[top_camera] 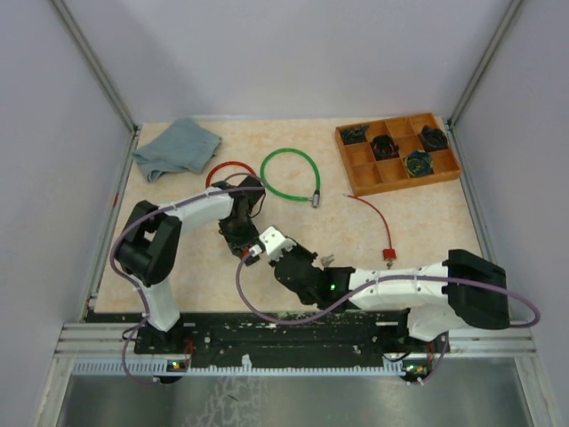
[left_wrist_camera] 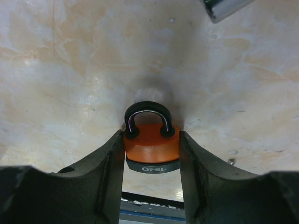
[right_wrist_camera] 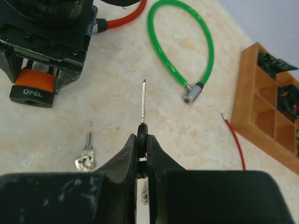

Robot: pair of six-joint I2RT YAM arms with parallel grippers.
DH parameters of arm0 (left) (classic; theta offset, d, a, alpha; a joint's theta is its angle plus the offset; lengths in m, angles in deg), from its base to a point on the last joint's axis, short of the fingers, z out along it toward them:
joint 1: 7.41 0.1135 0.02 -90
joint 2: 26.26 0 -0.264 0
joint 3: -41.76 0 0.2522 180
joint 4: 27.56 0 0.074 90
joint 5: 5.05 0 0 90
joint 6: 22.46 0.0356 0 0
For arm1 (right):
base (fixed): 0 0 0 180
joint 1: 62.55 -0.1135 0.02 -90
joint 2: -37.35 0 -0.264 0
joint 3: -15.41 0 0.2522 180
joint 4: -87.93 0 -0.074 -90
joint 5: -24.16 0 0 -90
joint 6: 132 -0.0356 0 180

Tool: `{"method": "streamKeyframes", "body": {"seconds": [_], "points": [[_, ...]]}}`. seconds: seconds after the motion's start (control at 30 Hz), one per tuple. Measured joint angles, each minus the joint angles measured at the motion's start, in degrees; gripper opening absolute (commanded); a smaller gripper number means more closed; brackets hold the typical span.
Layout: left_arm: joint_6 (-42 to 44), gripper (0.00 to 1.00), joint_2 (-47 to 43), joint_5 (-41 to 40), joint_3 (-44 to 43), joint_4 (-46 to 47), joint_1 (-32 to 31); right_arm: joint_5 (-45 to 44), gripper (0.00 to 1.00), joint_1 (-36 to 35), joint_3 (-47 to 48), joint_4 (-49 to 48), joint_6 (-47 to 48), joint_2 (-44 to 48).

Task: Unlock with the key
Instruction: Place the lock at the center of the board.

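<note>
Key [right_wrist_camera: 143, 100] in raised, outstretched right gripper [right_wrist_camera: 142, 136]

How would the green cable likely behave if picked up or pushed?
The green cable probably flexes yet springs back, since it lies in a smooth loop. Its glossy sheath may be slippery to grip. The metal end looks heavier, so a lifted loop might hang lopsided.

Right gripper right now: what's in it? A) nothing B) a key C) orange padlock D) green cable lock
B: the right wrist view shows the right gripper shut on a key, blade pointing forward; the orange padlock sits in the left gripper.
</note>
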Motion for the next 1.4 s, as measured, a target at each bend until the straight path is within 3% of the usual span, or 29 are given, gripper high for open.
{"method": "streamKeyframes", "body": {"seconds": [0.17, 0.53, 0.9, 1.07, 1.17, 1.4], "points": [[0.4, 0.37, 0.2, 1.2, 2.1, 2.3, 0.0, 4.9, 0.00, 0.9, 0.0, 4.3, -6.3, 0.0], [1.7, 0.68, -7.2, 3.7, 9.0, 10.2, 0.1, 11.6, 0.00, 2.7, -2.0, 5.0, -12.1, 0.1], [4.5, 0.68, -19.3, 3.5, 11.1, 12.0, 0.1, 14.8, 0.00, 3.2, -4.6, 3.6, -13.5, 1.6], [9.1, 0.66, -33.0, 5.2, 18.6, 19.8, 0.1, 16.5, 0.00, 3.9, -7.5, 0.6, -13.5, 3.9], [11.0, 0.77, -39.6, 7.7, 21.4, 24.4, 0.1, 16.6, 0.00, 4.3, -9.1, -2.2, -13.0, 5.1], [11.5, 0.78, -44.2, 16.4, 24.0, 33.2, 0.1, 15.4, 0.00, 4.6, -10.6, -8.7, -9.3, 5.4]]}}
